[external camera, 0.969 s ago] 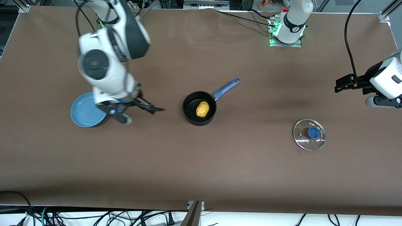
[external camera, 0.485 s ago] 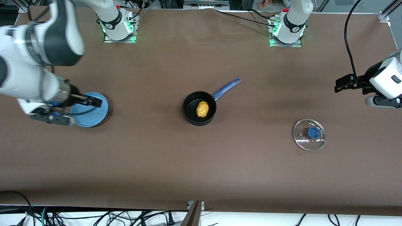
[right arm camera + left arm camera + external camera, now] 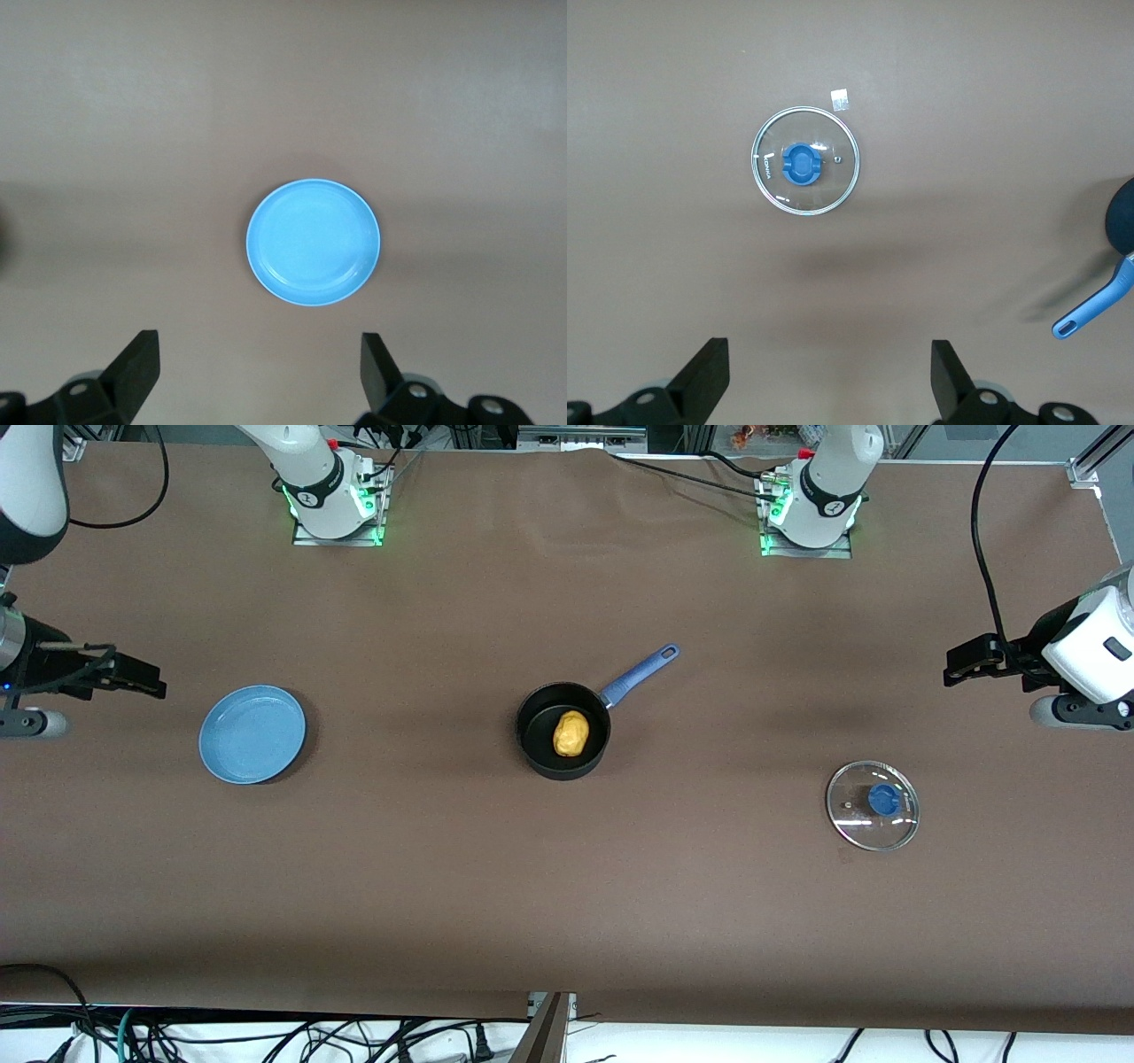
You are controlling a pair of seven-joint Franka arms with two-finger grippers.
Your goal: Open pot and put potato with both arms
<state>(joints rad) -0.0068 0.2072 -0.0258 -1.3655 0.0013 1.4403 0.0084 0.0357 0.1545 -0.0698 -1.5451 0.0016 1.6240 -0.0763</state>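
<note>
The black pot (image 3: 563,731) with its blue handle (image 3: 640,672) stands open at the table's middle. The yellow potato (image 3: 571,733) lies inside it. The glass lid (image 3: 873,805) with a blue knob lies flat on the table toward the left arm's end; it also shows in the left wrist view (image 3: 805,161). My left gripper (image 3: 961,664) is open and empty, up in the air at that end (image 3: 828,376). My right gripper (image 3: 142,682) is open and empty, up in the air beside the plate at the right arm's end (image 3: 261,372).
A light-blue plate (image 3: 252,733) sits empty toward the right arm's end; it also shows in the right wrist view (image 3: 313,242). A small white tag (image 3: 840,97) lies on the table by the lid. Cables run along the table's front edge.
My right arm has swung away from near the pot, passed over the plate, and now hangs at the right arm's end of the table. The left arm, pot, potato and lid have not moved.
</note>
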